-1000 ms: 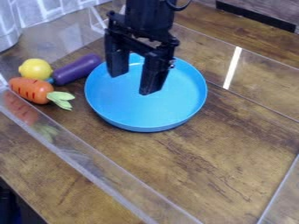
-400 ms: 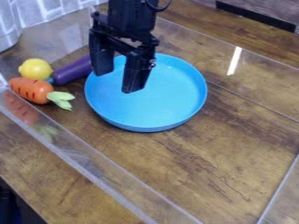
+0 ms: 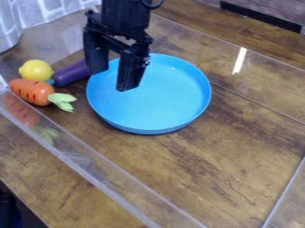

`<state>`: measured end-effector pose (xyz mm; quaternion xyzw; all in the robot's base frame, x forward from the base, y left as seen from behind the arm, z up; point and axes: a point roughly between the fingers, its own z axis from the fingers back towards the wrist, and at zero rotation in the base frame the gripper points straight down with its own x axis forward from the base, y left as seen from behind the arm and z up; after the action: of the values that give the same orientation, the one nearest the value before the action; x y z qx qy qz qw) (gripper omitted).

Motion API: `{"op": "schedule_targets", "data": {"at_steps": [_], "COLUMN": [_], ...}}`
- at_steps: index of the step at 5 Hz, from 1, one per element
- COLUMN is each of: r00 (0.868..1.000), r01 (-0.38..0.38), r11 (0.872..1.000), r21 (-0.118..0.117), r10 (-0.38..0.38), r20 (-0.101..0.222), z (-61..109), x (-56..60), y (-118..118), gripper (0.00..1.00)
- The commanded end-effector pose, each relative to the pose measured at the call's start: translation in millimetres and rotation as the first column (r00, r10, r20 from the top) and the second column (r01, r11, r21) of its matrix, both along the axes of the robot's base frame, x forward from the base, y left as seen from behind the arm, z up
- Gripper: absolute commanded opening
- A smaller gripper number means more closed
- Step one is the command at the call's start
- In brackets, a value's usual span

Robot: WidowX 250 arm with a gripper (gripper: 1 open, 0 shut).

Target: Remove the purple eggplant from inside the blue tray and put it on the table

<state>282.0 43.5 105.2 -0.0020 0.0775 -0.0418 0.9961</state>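
The purple eggplant (image 3: 71, 72) lies on the table (image 3: 226, 169) just outside the blue tray's left rim, partly hidden behind a finger. The blue tray (image 3: 161, 102) is a round shallow dish with nothing visible inside it. My black gripper (image 3: 111, 74) points straight down over the tray's left edge, beside the eggplant. Its two fingers (image 3: 130, 73) stand wide apart, open, with nothing between them.
A yellow lemon (image 3: 36, 70) and an orange carrot (image 3: 36, 93) with green leaves lie left of the eggplant. A clear raised strip (image 3: 107, 178) runs diagonally across the front of the table. Bright light glares on the glossy wood at right.
The gripper has shifted left, from over the tray's middle to over its left rim next to the eggplant. It stays open. The objects have not moved.
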Motion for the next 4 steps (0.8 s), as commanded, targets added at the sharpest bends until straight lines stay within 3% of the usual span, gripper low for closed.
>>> {"op": "schedule_targets", "data": {"at_steps": [1,4], "r00": [0.999,0.999], "r01": [-0.025,-0.03], "r11": [1.0,1.0], "r21": [0.007,0.01], "r10": [0.024,0.029], "r20": [0.037,0.039], "z": [9.0,4.4], "x": [0.9,4.3], "y": [11,30], "gripper": [1.0,1.0]}}
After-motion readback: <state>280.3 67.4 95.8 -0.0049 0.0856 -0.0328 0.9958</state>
